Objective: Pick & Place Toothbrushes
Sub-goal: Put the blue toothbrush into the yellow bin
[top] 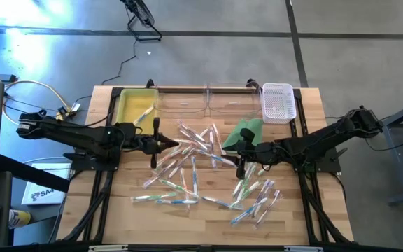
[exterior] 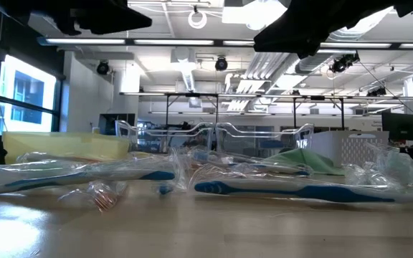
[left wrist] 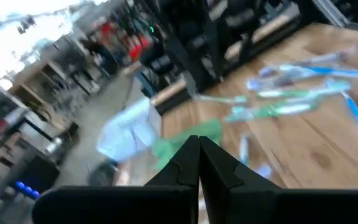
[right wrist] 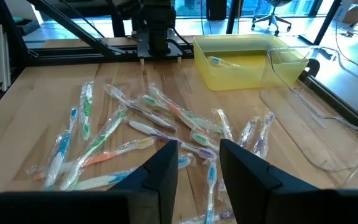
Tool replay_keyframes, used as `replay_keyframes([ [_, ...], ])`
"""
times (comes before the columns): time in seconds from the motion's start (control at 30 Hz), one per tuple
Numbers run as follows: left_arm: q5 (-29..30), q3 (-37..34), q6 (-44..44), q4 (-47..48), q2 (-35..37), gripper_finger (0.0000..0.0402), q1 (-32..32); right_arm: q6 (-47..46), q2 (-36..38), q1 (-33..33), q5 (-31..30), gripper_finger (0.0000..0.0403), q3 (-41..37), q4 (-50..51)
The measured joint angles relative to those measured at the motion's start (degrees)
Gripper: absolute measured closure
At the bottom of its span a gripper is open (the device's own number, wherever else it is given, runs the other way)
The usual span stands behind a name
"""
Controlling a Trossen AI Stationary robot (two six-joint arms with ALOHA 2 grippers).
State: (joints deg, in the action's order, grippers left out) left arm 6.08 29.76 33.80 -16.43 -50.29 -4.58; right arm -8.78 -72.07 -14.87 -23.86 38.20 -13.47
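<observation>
Several wrapped toothbrushes lie scattered flat on the wooden table, with a second cluster nearer the front edge; they also show in the right wrist view as toothbrushes. One toothbrush lies inside the yellow bin. My left gripper hovers shut and level above the pile's left side, with nothing between its fingers. My right gripper hovers open above the pile's right side, its fingers apart and holding nothing.
Two clear bins and a white mesh basket stand along the far edge beside the yellow bin. A green cloth lies just beyond my right gripper. Bare wood shows along the near edge.
</observation>
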Motion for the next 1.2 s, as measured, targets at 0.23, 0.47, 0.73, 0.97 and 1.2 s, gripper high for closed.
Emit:
replay_keyframes([
  [0.23, -6.1, 0.0, 5.4, -3.7, 0.8, 0.0401, 0.0, 0.0, 0.0, 0.0, 0.0, 0.0291, 0.0, 0.0],
  [0.47, -6.3, 0.0, 4.2, -2.5, 0.7, 0.0401, 0.0, 0.0, 0.0, 0.0, 0.0, 0.0291, 0.0, 0.0],
  [0.73, -5.8, 0.0, 3.5, -1.7, 0.7, 0.0401, 0.0, -0.2, 0.0, 0.0, 0.2, 0.0291, 0.0, 0.9],
  [0.97, -4.8, 0.0, 3.4, 0.0, 0.6, 0.0401, 0.1, -2.1, -1.9, 0.5, 0.5, 0.0299, 0.0, 2.8],
  [1.2, -4.8, 0.0, 3.4, 0.0, 0.6, 0.0401, 0.0, -3.5, -5.9, 1.8, 6.0, 0.0313, 0.0, 4.1],
])
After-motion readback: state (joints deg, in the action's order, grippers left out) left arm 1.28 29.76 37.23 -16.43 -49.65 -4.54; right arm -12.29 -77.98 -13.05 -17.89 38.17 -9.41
